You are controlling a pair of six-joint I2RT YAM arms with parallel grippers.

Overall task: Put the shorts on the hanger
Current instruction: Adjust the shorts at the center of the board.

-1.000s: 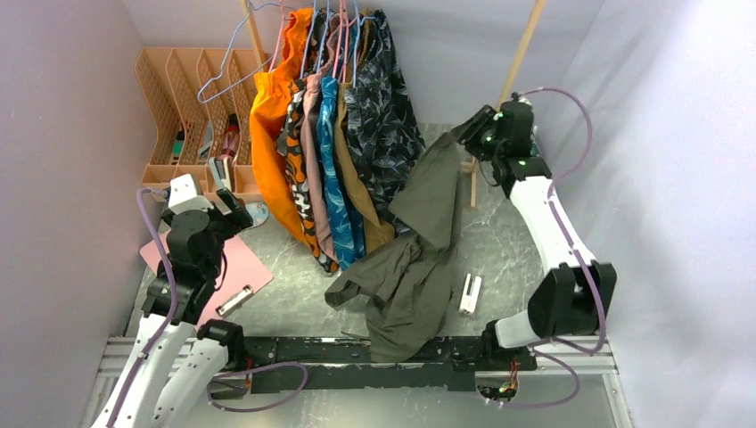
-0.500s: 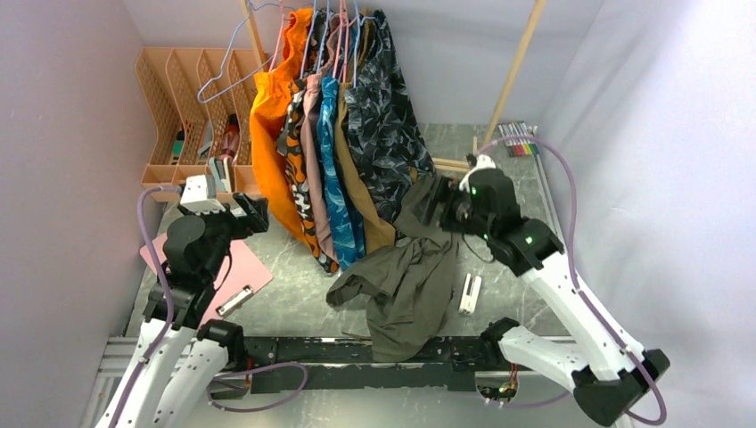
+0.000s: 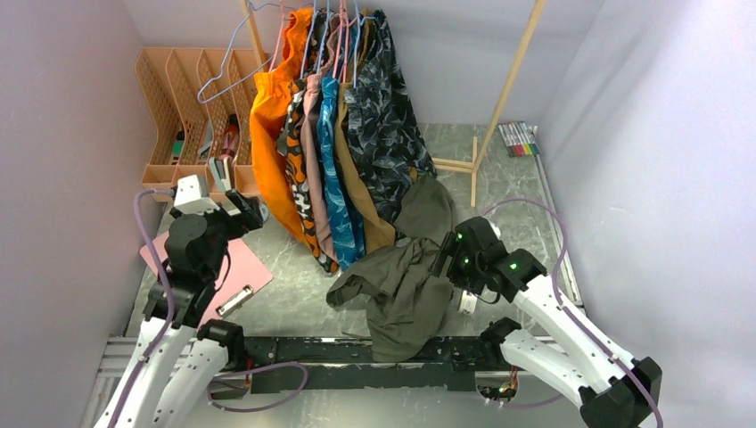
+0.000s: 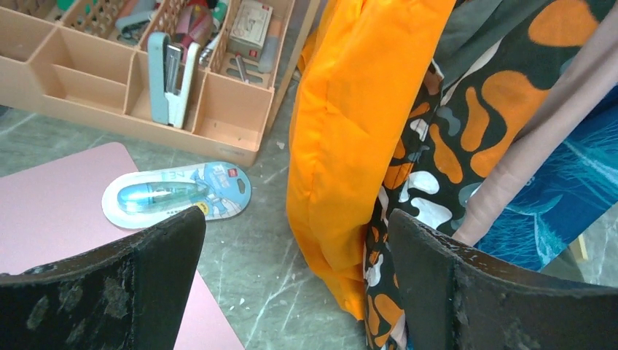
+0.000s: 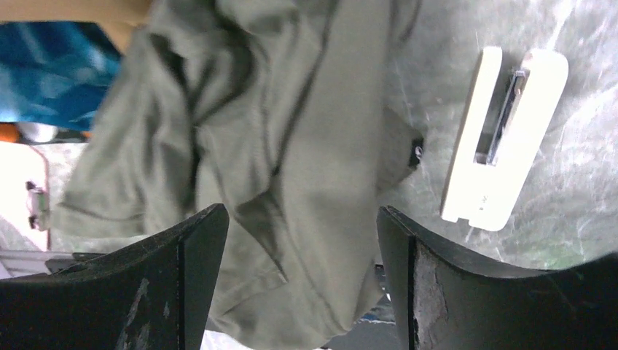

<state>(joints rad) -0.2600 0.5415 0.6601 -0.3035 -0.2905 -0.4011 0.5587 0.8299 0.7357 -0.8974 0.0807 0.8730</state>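
The olive-green shorts [image 3: 408, 278] lie crumpled on the table in front of the hung clothes; in the right wrist view the shorts [image 5: 291, 138] fill the space below the jaws. My right gripper [image 3: 446, 260] hovers low at the heap's right edge; seen from its wrist, the right gripper [image 5: 302, 219] is open, with fabric under it and none pinched. The light-blue hanger [image 3: 219, 55] hangs empty at the left end of the rack. Down at the left, my left gripper [image 3: 252, 214] is open, and the left gripper [image 4: 295, 219] faces the orange garment [image 4: 364, 109].
A white stapler [image 3: 469, 293] lies just right of the shorts. Several garments hang on the rack [image 3: 348, 125], whose wooden pole [image 3: 510, 85] slants at the right. A pink clipboard [image 3: 236, 267], a tape dispenser [image 4: 175, 195] and an orange desk organizer [image 3: 183, 98] sit at the left. Markers [image 3: 519, 138] lie far right.
My right arm dropped from up by the pole to the table and opened; the shorts it held up have fallen into a heap. The left jaws opened a little wider.
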